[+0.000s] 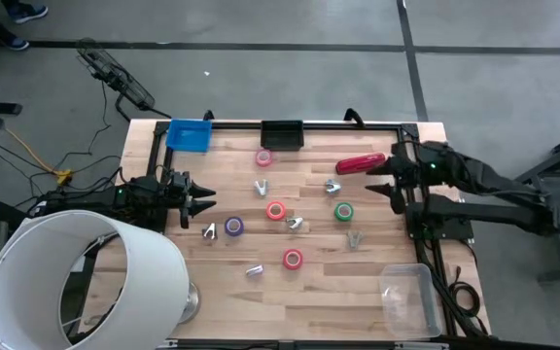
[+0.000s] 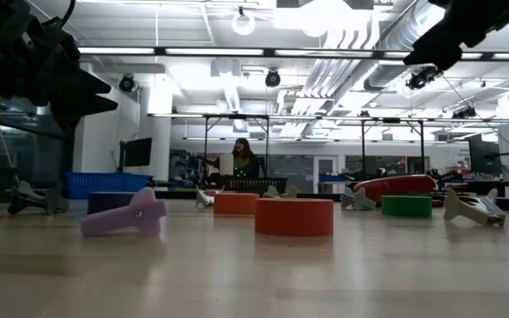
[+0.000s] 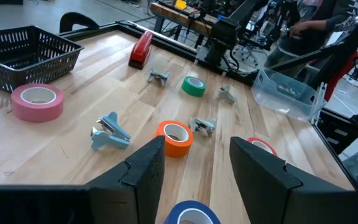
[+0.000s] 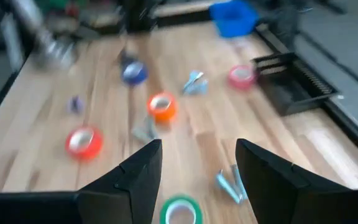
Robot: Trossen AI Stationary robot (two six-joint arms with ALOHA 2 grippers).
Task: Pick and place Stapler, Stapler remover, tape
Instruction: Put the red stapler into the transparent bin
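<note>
Red stapler (image 1: 361, 162) lay at table's far right, just beside right gripper (image 1: 385, 181), fingers spread, empty, likely lined up for grab. Tape rolls (image 1: 276, 210) scattered mid-table, untouched. Left gripper (image 1: 202, 203) spread too, empty, near purple roll (image 1: 233, 226).

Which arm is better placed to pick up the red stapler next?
Right. The right gripper hangs open right beside the stapler at the table's far right; the left gripper is across the table, by the purple tape.

Bright overhead lighting; right wrist view motion-blurred.
</note>
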